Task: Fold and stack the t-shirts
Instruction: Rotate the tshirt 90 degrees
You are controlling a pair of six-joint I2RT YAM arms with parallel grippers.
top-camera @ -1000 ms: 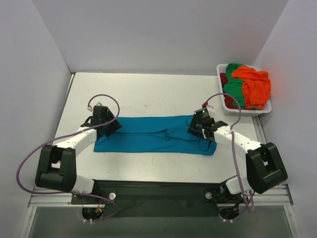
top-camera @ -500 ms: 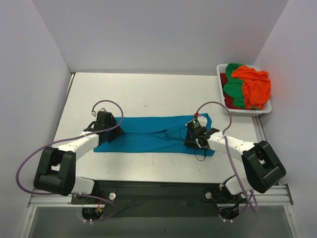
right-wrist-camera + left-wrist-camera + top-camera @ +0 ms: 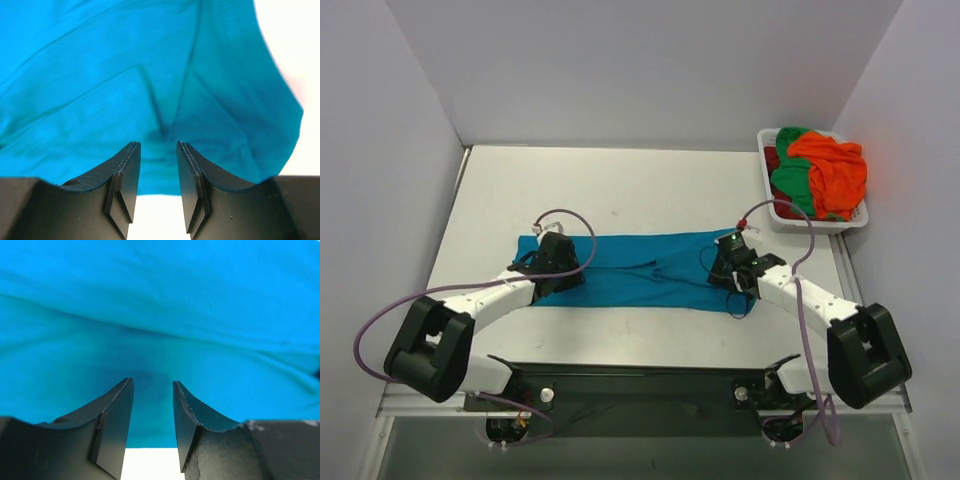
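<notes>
T-shirt (image 3: pixel 630 270) teal, spread flat | left gripper (image 3: pixel 152 383) narrow, empty | right gripper (image 3: pixel 158 145) narrow, empty

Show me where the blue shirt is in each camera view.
Top external: blue shirt spread flat across the middle of the white table.
Left wrist: blue shirt fills nearly the whole picture.
Right wrist: blue shirt fills most, ending at the right.
Shared landmark: the white table beside the shirt's edge.

No text, label, brand, number or sign can be read in any of the three views; nothing legible is seen on any surface shown.
</notes>
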